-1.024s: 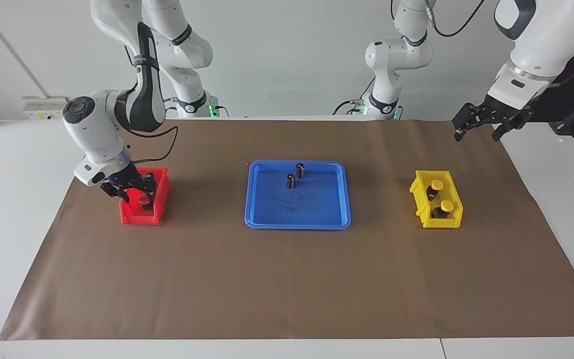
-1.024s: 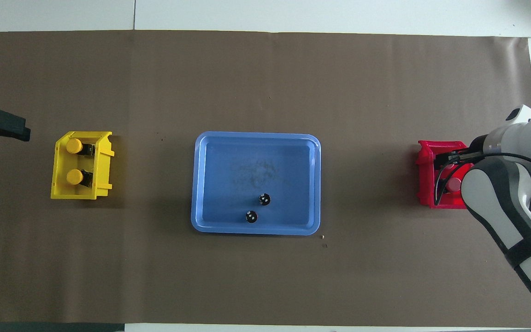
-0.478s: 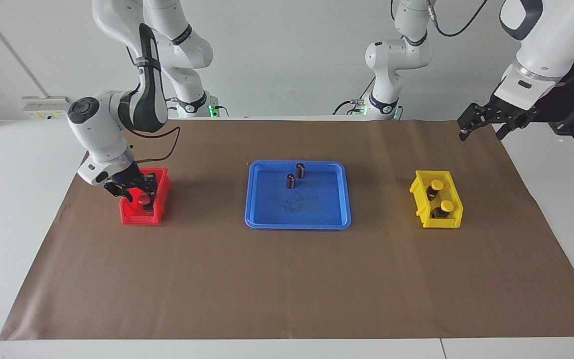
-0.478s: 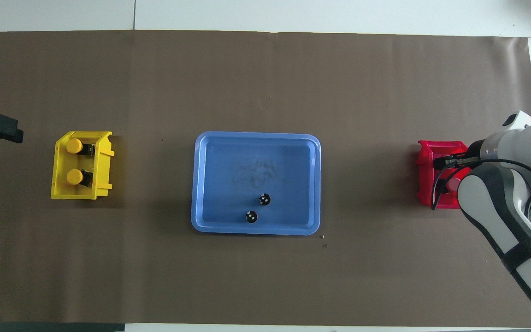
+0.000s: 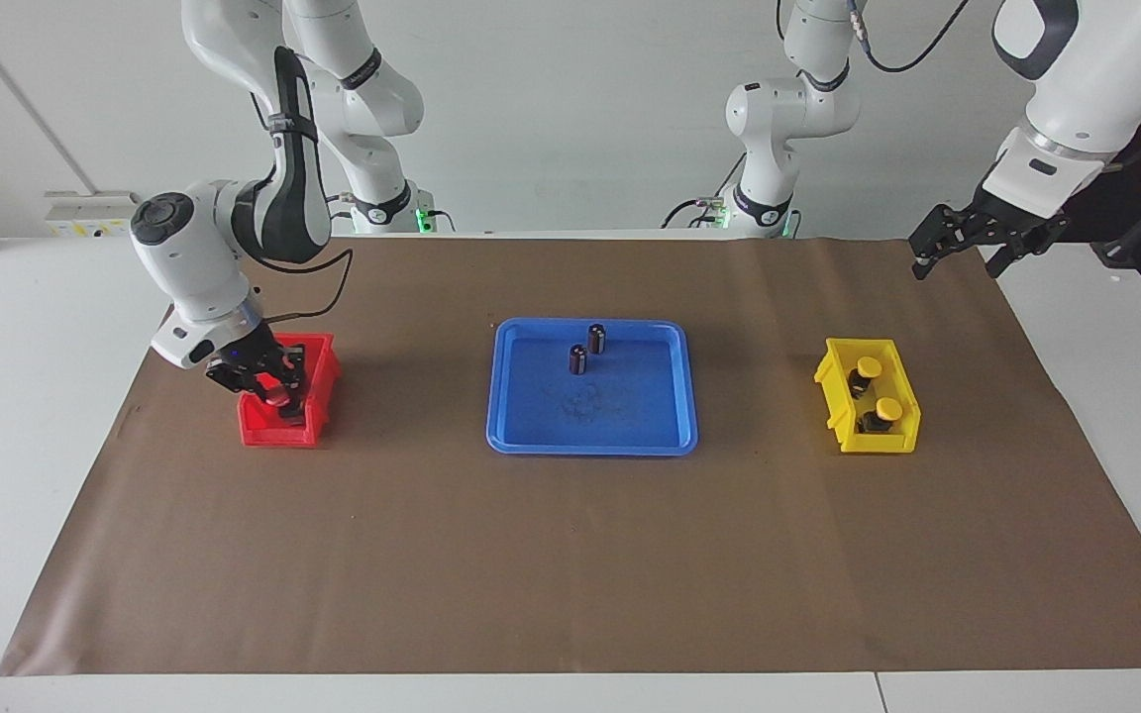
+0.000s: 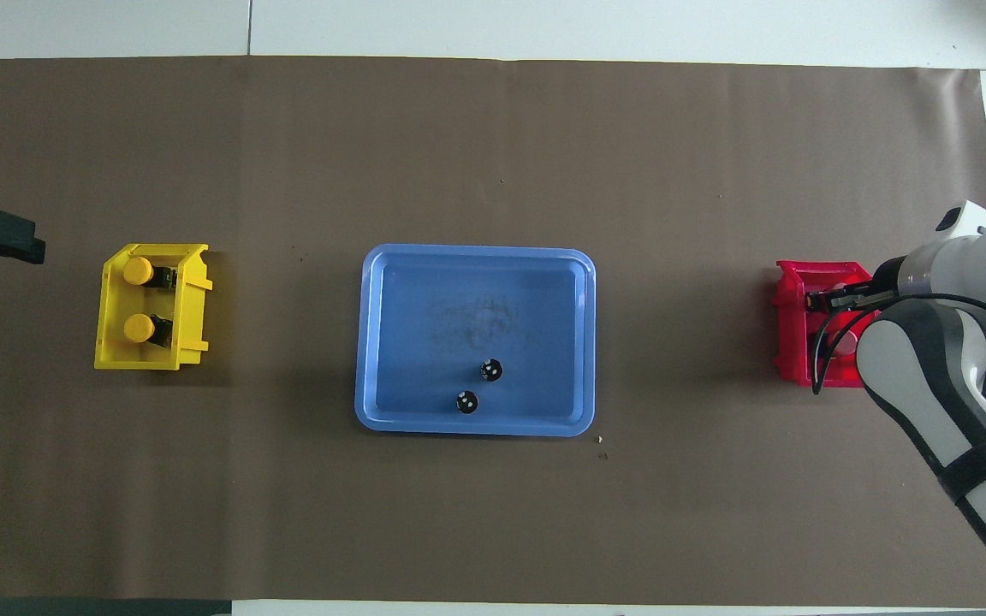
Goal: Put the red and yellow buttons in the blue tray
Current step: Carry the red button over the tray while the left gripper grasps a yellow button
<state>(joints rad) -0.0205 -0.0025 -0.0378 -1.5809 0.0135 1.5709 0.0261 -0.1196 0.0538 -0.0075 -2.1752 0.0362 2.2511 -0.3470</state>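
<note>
The blue tray point(image 5: 590, 448) lies mid-table, also in the overhead view point(image 6: 476, 428). Two yellow buttons point(image 5: 867, 367) point(image 5: 888, 408) sit in the yellow bin point(image 5: 868, 444) toward the left arm's end; they also show from above point(image 6: 137, 270) point(image 6: 139, 327). My right gripper point(image 5: 273, 388) is down inside the red bin point(image 5: 278, 434), right at a red button point(image 5: 278, 399). The arm covers part of that bin from above point(image 6: 788, 329); a second red button is hidden. My left gripper point(image 5: 957, 259) hangs open and empty in the air, over the mat's edge beside the yellow bin.
Two dark cylinders without coloured caps point(image 5: 596, 339) point(image 5: 578, 359) stand in the tray's part nearer to the robots. A brown mat point(image 5: 570, 564) covers the table. The right arm's forearm point(image 6: 929, 402) reaches over the mat next to the red bin.
My right gripper has shifted and sunk a little deeper into the red bin, closer over the red button. My left gripper has barely moved. Buttons, cylinders and tray have not moved.
</note>
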